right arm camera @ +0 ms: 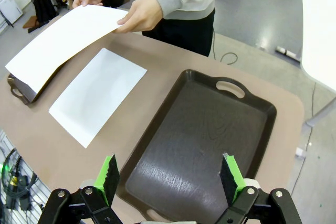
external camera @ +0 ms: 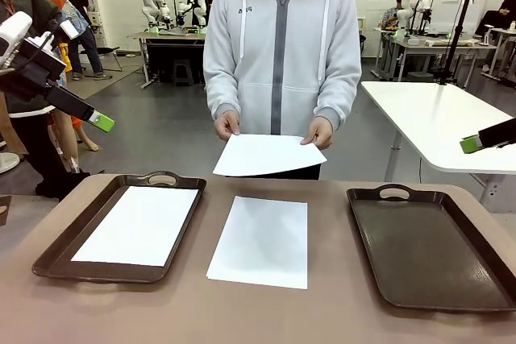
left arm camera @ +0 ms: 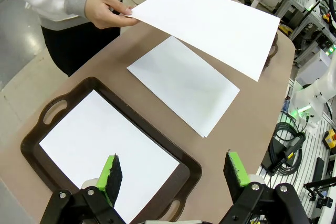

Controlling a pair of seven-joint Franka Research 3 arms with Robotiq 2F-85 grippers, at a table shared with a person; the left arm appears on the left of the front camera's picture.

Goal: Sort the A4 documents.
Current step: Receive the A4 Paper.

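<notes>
- Left: the left jaws hang wide open, gripping nothing, over the left tray [external camera: 48, 259], where one A4 sheet [external camera: 137, 225] lies flat. A pinch on paper this thin could crease it or miss.
- Centre: a second sheet [external camera: 260, 241] lies on the table [external camera: 322, 312] between the trays. A person [external camera: 280, 54] holds a third sheet [external camera: 266, 155] in the air at the far edge. A passing arm could brush the loose sheet askew.
- Right: the right jaws, also open and holding nothing, hover over the bare right tray [external camera: 435, 247]. A hasty reach for the offered sheet risks striking the person's fingers.
</notes>
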